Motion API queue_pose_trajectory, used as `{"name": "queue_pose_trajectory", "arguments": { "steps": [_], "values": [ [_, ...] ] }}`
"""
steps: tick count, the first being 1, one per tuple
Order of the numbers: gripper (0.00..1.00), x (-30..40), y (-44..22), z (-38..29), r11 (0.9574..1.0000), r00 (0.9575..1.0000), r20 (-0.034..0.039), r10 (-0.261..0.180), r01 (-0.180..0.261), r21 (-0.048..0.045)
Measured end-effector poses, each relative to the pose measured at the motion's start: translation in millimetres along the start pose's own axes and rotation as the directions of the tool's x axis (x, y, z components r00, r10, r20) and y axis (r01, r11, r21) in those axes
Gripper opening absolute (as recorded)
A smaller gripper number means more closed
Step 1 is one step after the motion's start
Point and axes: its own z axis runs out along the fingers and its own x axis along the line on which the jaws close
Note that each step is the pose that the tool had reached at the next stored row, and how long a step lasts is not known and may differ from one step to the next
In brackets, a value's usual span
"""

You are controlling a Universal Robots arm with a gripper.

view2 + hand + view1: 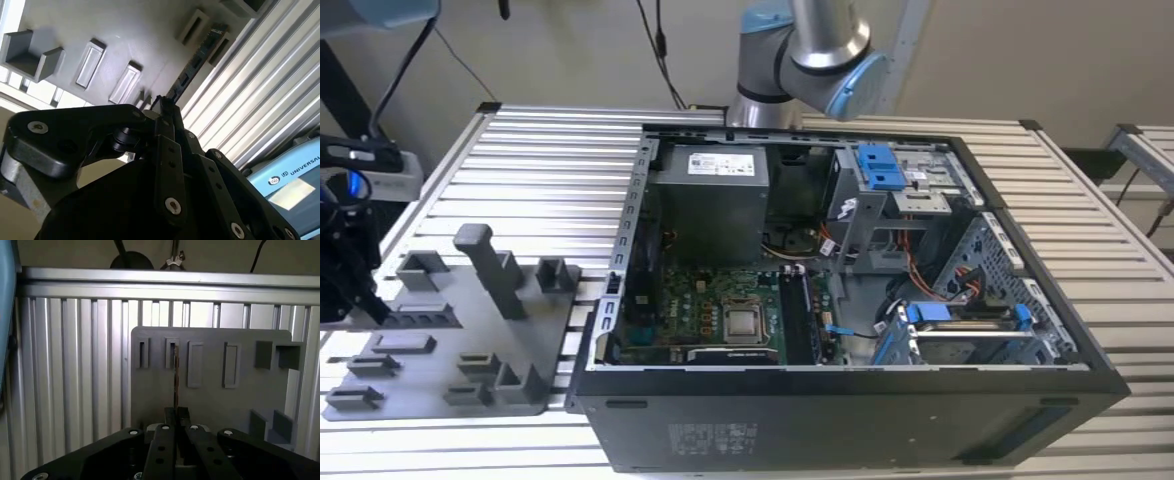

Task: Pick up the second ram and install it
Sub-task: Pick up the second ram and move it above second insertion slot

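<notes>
The second ram is a thin dark strip seen edge-on. It is held in my gripper above the grey fixture plate. The same second ram runs as a notched dark strip away from my fingertips in the second wrist view. My gripper has its two black fingers pressed close on the near end of the strip, which is out of the holder. In the exterior view my gripper hangs over the fixture plate at that view's far left.
The open computer case lies at the centre, with the motherboard, the silver processor and long black slots beside it. Blue drive clips sit toward the exterior view's right. Grey posts rise from the fixture. A ribbed metal table lies underneath.
</notes>
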Motion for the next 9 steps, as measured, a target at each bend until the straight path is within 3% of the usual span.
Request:
{"name": "queue_pose_trajectory", "arguments": {
  "steps": [9],
  "values": [
    [0.14, 0.0, -0.1, -15.3, 1.0, 1.0, 0.0, 0.0, 0.0, 0.0]
  ]
}}
